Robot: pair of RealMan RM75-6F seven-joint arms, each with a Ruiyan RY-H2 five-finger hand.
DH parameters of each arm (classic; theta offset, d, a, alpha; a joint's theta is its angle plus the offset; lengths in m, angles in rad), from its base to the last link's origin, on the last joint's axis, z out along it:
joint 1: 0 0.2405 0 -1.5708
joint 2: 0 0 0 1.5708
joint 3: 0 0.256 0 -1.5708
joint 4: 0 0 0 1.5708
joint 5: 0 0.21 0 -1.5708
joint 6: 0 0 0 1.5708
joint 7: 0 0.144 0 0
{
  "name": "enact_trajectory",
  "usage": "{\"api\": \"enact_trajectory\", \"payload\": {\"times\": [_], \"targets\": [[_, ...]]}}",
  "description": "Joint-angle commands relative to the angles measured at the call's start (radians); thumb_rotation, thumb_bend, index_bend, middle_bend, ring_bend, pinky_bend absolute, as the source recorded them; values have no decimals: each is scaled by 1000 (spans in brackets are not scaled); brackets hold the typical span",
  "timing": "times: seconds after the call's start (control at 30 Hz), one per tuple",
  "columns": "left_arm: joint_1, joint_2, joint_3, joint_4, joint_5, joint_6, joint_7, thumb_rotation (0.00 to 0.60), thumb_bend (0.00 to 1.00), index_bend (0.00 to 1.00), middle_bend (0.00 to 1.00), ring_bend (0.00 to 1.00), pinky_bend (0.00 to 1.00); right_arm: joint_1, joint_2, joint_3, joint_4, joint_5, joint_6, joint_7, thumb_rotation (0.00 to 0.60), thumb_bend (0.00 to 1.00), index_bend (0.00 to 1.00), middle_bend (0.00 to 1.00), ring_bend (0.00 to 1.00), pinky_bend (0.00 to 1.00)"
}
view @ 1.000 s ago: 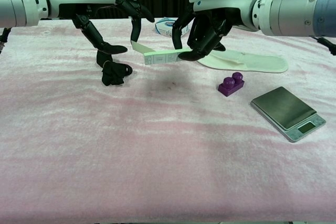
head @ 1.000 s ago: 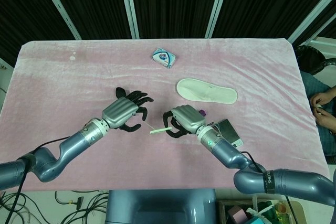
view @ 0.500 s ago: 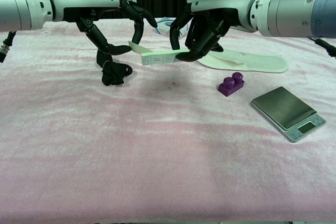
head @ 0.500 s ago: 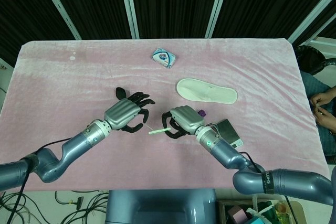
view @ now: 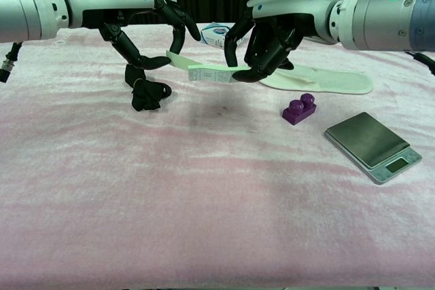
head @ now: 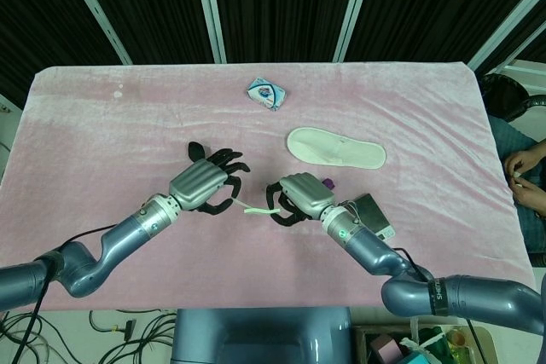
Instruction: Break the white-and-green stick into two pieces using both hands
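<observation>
A: Nearest to you on the pink velvet surface (view: pixel 204 202) lies the small silver digital scale (view: pixel 370 146), then the purple toy brick (view: pixel 300 109). What comes behind them?

B: Behind them your right hand (view: pixel 266 44) grips one end of the thin white-and-green stick (view: pixel 204 70), lifted above the surface. Your left hand (view: pixel 146 25) pinches the other end between thumb and finger.

A: How will it handle?

B: I judge it light and flexible. Hold one end in each hand, then pull it apart.

Bright, even overhead light — soft shadows on the pink cloth (view: pixel 204 188) — sharp focus, mild edge distortion.
</observation>
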Motion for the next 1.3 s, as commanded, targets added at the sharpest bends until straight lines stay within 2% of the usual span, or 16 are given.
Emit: {"api": "enact_trajectory", "payload": {"times": [0.03, 0.37, 0.53, 0.87, 1.3], "targets": [[5, 7, 3, 2, 4, 6, -2, 600, 528, 646, 207, 0, 0, -6, 7, -5, 3, -5, 1, 6, 600, 495, 710, 902, 849, 785], [51, 55, 37, 9, 27, 38, -37, 600, 530, 657, 213, 0, 0, -41, 25, -24, 54, -9, -3, 49, 600, 496, 731, 909, 855, 785], [75, 39, 60, 45, 47, 53, -77, 600, 529, 657, 212, 0, 0, -38, 4, -39, 90, -4, -28, 53, 600, 496, 731, 913, 859, 785], [96, -57, 105, 166, 117, 78, -185, 600, 526, 636, 193, 0, 0, -38, -93, -66, 127, -4, 35, -16, 600, 496, 731, 912, 858, 785], [116, -208, 147, 363, 135, 70, -246, 600, 525, 611, 186, 0, 0, -36, -259, -107, 228, 60, 107, -135, 600, 489, 731, 911, 856, 785]]}}
